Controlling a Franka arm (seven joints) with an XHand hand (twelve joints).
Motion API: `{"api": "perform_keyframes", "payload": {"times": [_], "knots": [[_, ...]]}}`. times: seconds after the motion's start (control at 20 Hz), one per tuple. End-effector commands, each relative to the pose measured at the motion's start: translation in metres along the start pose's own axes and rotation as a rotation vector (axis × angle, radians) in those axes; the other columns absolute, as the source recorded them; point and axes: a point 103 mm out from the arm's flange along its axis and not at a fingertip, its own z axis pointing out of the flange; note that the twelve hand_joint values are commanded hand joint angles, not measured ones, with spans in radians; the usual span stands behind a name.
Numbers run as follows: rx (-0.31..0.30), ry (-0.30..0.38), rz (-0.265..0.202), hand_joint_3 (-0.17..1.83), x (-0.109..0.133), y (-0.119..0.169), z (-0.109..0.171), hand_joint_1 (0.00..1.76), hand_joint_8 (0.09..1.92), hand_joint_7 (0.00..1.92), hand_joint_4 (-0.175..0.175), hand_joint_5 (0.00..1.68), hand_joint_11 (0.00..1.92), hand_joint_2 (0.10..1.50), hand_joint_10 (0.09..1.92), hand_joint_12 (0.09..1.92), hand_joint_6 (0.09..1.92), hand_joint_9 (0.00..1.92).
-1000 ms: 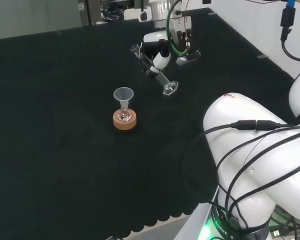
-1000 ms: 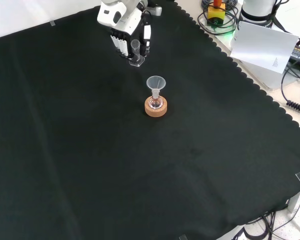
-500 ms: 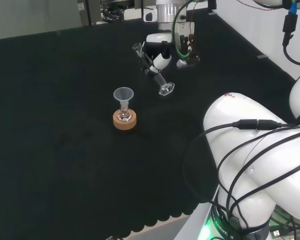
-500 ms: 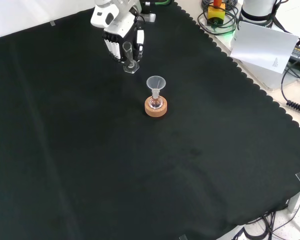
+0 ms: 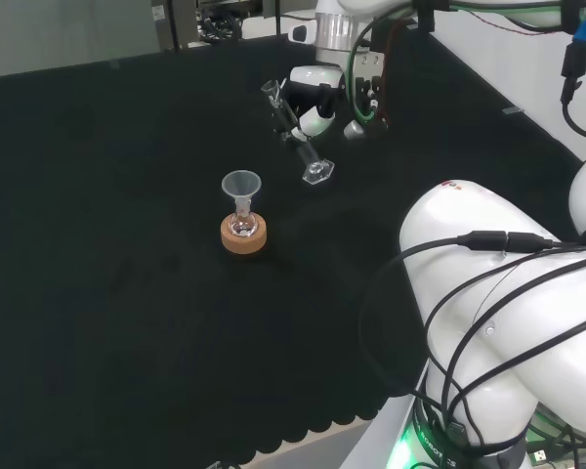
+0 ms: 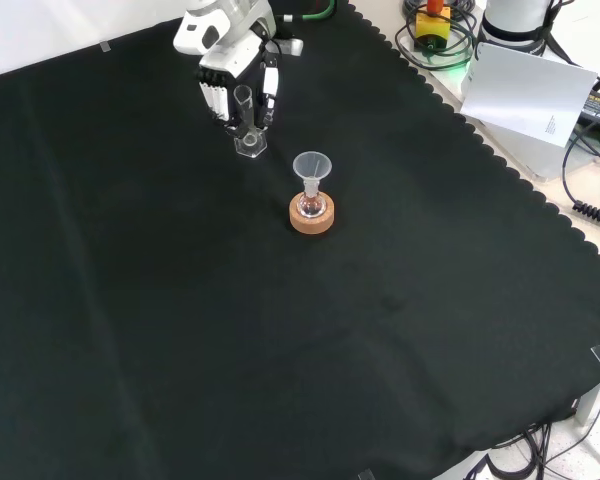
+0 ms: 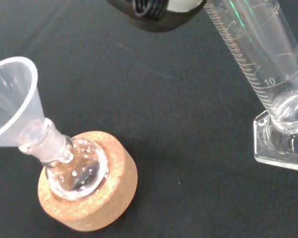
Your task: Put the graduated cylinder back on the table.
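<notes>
My hand [image 6: 232, 62] has its fingers curled around the graduated cylinder [image 6: 245, 122], which hangs tilted just below my palm. In the front view the cylinder is at about 11 o'clock from the flask [image 6: 311, 205] with the funnel [image 6: 312, 166] on its cork ring [image 6: 311, 217]. Its base [image 5: 317, 171] is well above the black cloth [image 6: 280, 330]; it does not touch.
</notes>
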Motion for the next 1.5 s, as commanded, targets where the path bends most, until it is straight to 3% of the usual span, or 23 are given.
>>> {"api": "perform_keyframes", "payload": {"times": [0.05,0.5,0.75,1.1,1.5], "knots": [[-0.064,0.029,-0.003,0.0,-0.008,0.0,0.004,1.3,0.59,1.25,-0.175,1.2,1.3,1.01,0.09,0.7,0.63,1.59],[-0.166,0.129,0.014,0.0,-0.023,0.001,0.015,1.3,0.6,1.25,-0.175,1.2,1.3,1.01,0.09,0.7,0.63,1.59],[-0.187,0.194,0.029,0.0,-0.032,0.003,0.02,1.3,0.6,1.25,-0.175,1.2,1.3,1.01,0.09,0.7,0.64,1.59],[-0.196,0.212,0.032,0.0,-0.036,0.011,0.03,1.3,0.6,1.24,-0.175,1.2,1.3,1.01,0.09,0.7,0.64,1.59],[-0.262,0.226,0.026,0.0,-0.035,0.018,0.04,1.3,0.6,1.24,-0.175,1.2,1.3,1.01,0.09,0.7,0.64,1.59]]}}
